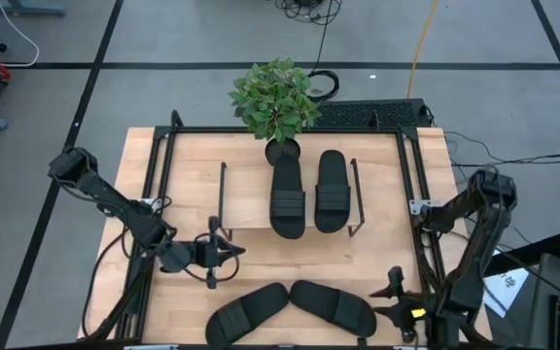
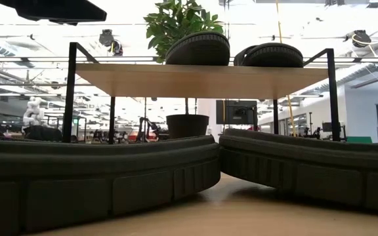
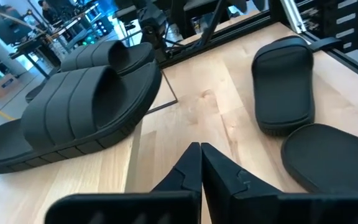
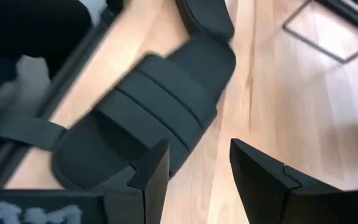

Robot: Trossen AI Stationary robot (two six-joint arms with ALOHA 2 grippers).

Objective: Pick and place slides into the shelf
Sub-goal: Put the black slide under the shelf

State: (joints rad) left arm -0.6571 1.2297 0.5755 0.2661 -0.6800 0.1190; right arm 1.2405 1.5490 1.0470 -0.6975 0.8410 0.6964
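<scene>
Two black slides [image 1: 288, 197] [image 1: 332, 192] lie side by side on the right half of the shelf's wooden plank [image 1: 251, 209]; in the low view they sit on top of it [image 2: 199, 47] [image 2: 271, 54]. Two more slides [image 1: 246, 313] [image 1: 333, 306] rest soles down on the table near its near edge, heels meeting. My left gripper [image 1: 227, 253] is shut, left of the shelf's near corner, pointing right [image 3: 201, 158]. My right gripper [image 1: 397, 297] is open, just right of the right-hand table slide [image 4: 148, 112], which lies ahead of its fingers [image 4: 197, 168].
A potted plant [image 1: 275, 97] stands behind the shelf at the table's far edge. The black table frame [image 1: 411, 185] runs along both sides. The shelf's left half [image 1: 246, 194] is bare wood. Bare tabletop [image 1: 290, 258] lies between shelf and near slides.
</scene>
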